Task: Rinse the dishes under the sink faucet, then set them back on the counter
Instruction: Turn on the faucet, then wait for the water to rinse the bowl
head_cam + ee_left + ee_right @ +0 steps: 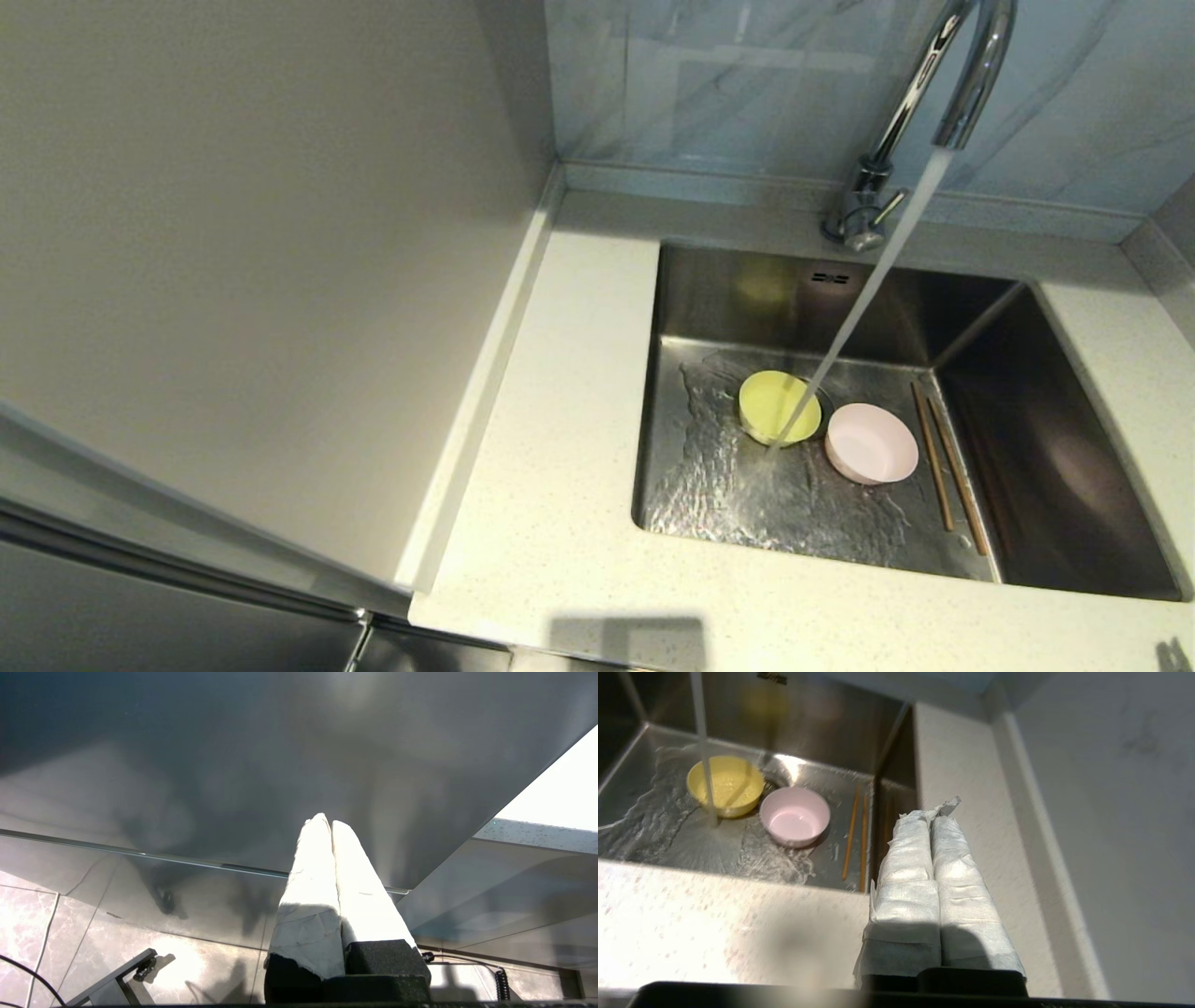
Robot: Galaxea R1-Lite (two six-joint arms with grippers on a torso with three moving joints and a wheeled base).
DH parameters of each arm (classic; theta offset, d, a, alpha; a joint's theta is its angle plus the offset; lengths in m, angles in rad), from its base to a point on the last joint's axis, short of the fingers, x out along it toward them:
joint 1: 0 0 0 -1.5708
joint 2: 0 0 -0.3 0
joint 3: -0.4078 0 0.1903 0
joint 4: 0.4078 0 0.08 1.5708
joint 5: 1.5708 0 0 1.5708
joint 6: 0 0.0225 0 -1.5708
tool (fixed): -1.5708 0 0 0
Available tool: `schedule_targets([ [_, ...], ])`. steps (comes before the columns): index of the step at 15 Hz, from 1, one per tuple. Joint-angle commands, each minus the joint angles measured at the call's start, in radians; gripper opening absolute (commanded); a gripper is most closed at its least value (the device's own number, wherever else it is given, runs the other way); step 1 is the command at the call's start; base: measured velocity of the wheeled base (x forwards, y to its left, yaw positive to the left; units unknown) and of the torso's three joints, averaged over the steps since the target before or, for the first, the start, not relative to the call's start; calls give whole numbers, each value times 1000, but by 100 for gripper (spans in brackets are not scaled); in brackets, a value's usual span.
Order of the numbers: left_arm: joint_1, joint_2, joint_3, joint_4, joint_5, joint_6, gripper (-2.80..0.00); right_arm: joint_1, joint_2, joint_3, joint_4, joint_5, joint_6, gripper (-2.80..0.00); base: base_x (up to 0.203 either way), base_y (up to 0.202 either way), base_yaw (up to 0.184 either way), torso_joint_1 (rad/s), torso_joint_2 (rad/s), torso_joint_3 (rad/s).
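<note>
The yellow-green bowl (778, 407) (725, 785) sits on the floor of the steel sink (709, 308) with the faucet (934, 84) running; the stream lands at the bowl's near edge. The pink bowl (872, 443) (795, 815) stands upright just right of it. Two wooden chopsticks (948, 465) (857, 833) lie side by side further right in the basin. My right gripper (931, 814) is shut and empty above the counter (560, 448) at the sink's near right corner. My left gripper (326, 821) is shut and empty, low beside a grey cabinet panel, away from the sink.
Water spreads over the sink floor (747, 495) round the bowls. A beige wall panel (233, 261) rises along the counter's left side. A blue-grey tiled wall (728, 84) stands behind the faucet. A strip of counter (1139, 373) runs along the sink's right side.
</note>
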State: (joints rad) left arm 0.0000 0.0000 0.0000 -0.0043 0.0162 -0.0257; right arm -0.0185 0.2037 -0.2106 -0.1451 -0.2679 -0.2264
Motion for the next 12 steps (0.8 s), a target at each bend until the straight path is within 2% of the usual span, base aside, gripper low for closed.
schedule_targets([
  [1,0,-3,0,0,1,0,-280,11,-63,68,2,-1,18,-280,0,0,0,0,0,0],
  [6,0,-3,0,0,1,0,-280,12,-168,211,-33,27,64,-280,0,0,0,0,0,0],
  [8,0,-3,0,0,1,0,-280,12,-200,211,-20,95,76,-280,0,0,0,0,0,0],
  [11,0,-3,0,0,1,0,-280,12,-204,211,31,257,99,-280,0,0,0,0,0,0],
  [12,0,-3,0,0,1,0,-280,12,-204,211,70,288,106,-280,0,0,0,0,0,0],
])
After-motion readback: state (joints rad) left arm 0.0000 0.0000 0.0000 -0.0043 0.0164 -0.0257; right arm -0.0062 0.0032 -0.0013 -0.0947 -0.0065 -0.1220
